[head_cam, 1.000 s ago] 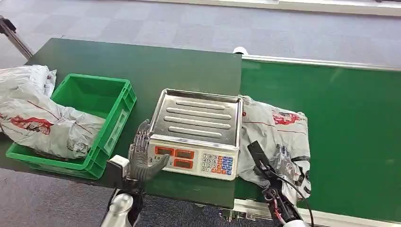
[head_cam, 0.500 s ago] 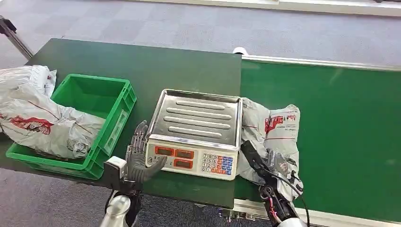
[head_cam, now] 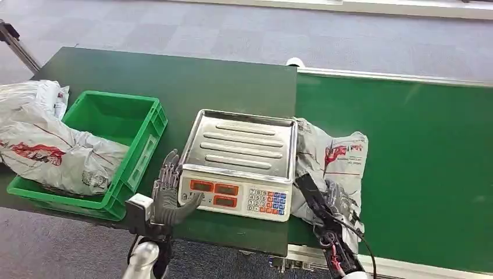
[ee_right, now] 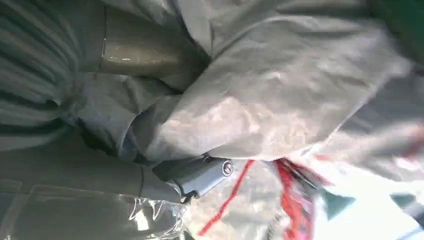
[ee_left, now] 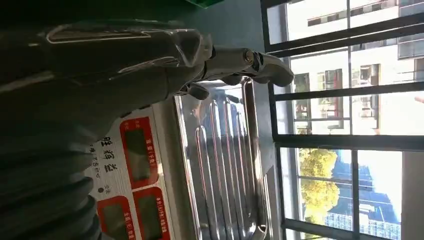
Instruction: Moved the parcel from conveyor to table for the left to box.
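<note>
Grey plastic bunched in the right robot hand (head_cam: 340, 203), whose fingers had closed on the parcel (head_cam: 331, 163) at its near end. The parcel lay on the conveyor (head_cam: 418, 151), touching the scale (head_cam: 238, 163). A loose fold might have slipped free in lifting, or the bag could have snagged the scale's tray edge and dragged it. The left robot hand (head_cam: 168, 192) rested empty, fingers spread, against the scale's front on the surface (head_cam: 174, 81).
</note>
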Available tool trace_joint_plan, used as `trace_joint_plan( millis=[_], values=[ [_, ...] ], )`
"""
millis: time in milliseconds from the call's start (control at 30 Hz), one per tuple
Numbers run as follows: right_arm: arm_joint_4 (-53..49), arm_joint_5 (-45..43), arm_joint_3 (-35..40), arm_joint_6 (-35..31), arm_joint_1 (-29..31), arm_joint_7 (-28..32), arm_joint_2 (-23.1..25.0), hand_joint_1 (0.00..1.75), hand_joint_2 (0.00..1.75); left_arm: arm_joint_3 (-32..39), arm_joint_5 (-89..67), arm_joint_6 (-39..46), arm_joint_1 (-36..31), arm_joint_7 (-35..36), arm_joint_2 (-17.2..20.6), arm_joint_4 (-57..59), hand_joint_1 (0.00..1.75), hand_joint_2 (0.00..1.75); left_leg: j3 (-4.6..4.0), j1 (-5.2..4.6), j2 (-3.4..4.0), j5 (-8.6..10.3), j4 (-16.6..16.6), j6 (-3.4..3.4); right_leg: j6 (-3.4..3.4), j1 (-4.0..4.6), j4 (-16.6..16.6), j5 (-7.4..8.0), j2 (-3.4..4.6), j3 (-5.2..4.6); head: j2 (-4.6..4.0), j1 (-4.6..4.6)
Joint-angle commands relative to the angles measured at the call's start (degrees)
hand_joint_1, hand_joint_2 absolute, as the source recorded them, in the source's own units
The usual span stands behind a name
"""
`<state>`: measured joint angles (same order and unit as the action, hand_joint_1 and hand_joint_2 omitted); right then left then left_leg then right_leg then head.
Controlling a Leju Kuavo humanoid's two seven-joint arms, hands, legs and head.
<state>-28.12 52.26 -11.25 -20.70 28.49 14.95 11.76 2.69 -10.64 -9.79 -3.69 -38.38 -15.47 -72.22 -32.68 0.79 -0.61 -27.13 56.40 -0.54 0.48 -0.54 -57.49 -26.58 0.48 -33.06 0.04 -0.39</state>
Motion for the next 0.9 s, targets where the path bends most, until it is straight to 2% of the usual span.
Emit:
trace_joint_plan(
  millis=[33, 67, 100, 133, 267, 400, 567, 700, 767, 900],
  values=[
    [-29.7, -24.5, -3.4, -9.2, -9.2, 22.5, 6.2, 1.75, 1.75, -0.1, 0.0, 0.5, -1.2, -0.6, -0.2, 2.6, 0.00, 1.75, -0.05, -0.04, -0.03, 0.00, 0.0, 0.02, -0.03, -0.03, 0.0, -0.04, -0.10, -0.06, 0.00, 0.00],
    [-33.9, -25.4, -1.7, -14.1, -11.0, 25.1, 7.0, 1.75, 1.75, -0.4, 0.0, 0.6, -2.0, -0.6, -0.2, 3.4, 0.00, 1.75, -0.03, -0.04, -0.01, -0.02, 0.0, 0.02, -0.04, -0.02, 0.0, -0.06, -0.11, -0.03, 0.00, 0.00],
    [-37.0, -27.7, 0.6, -15.3, -12.4, 25.1, 6.7, 1.75, 1.75, -0.6, -0.1, 0.7, -2.4, -0.6, -0.2, 3.8, 0.00, 1.75, -0.08, -0.04, -0.09, -0.01, 0.0, 0.03, -0.02, -0.02, 0.0, -0.06, -0.17, -0.04, 0.00, 0.00],
    [-44.1, -29.7, 4.8, -19.3, -15.3, 25.1, 6.1, 1.75, 1.75, -0.9, 0.0, 0.6, -3.1, -0.6, -0.2, 4.6, 0.00, 1.75, -0.10, -0.02, -0.09, -0.01, 0.0, 0.03, -0.01, -0.01, 0.0, -0.06, -0.16, -0.06, 0.00, 0.02],
    [-61.8, -28.8, 4.5, -19.3, -20.3, 25.1, 8.2, 1.75, 1.75, -1.7, 0.0, 0.9, -4.0, -0.8, 0.1, 5.9, 0.00, 1.75, -0.18, -0.09, -0.15, 0.02, 0.0, 0.02, -0.01, -0.08, -0.1, -0.07, -0.21, -0.16, 0.00, 0.02],
    [-71.8, -30.2, 4.9, -19.3, -22.7, 25.1, 8.2, 1.75, 1.75, -2.3, 0.2, 1.0, -4.5, -1.0, 0.2, 6.6, 0.00, 1.75, -0.18, -0.07, -0.26, 0.02, 0.0, 0.01, -0.03, -0.06, -0.1, -0.10, -0.35, -0.13, 0.00, 0.00],
    [-75.3, -31.1, 5.0, -19.3, -22.5, 25.1, 8.2, 1.75, 1.75, -2.7, 0.4, 1.0, -5.1, -1.2, 0.2, 7.2, 0.00, 1.75, -0.11, -0.05, -0.03, 0.00, 0.0, 0.01, -0.01, -0.04, 0.0, -0.03, -0.10, -0.10, 0.00, 0.00],
    [-75.3, -28.5, 9.3, -19.3, -22.6, 25.1, 8.2, 1.75, 1.75, -2.7, 1.2, 1.1, -5.5, -1.6, 0.5, 7.5, 0.00, 1.75, -0.08, -0.05, -0.06, 0.00, 0.0, 0.02, -0.03, -0.03, 0.0, -0.04, -0.15, -0.07, 0.00, 0.00],
    [-69.4, -23.7, 15.9, -19.3, -20.9, 25.1, 5.9, 1.75, 1.75, -2.7, 2.8, 1.9, -4.4, -1.6, 0.7, 4.6, 0.00, 1.75, -0.04, -0.04, 0.11, -0.02, 0.0, 0.00, -0.02, -0.03, 0.0, -0.01, 0.05, -0.08, 0.00, 0.02],
    [-61.6, -19.3, 18.3, -19.3, -17.9, 25.1, 5.5, 1.75, 1.75, -2.8, 3.1, 2.5, -3.9, -1.6, 1.3, 3.8, 0.00, 1.75, 0.06, 0.00, 0.36, -0.03, -0.1, 0.00, -0.04, 0.01, 0.1, 0.06, 0.27, -0.02, 0.00, 0.00]
  ],
)
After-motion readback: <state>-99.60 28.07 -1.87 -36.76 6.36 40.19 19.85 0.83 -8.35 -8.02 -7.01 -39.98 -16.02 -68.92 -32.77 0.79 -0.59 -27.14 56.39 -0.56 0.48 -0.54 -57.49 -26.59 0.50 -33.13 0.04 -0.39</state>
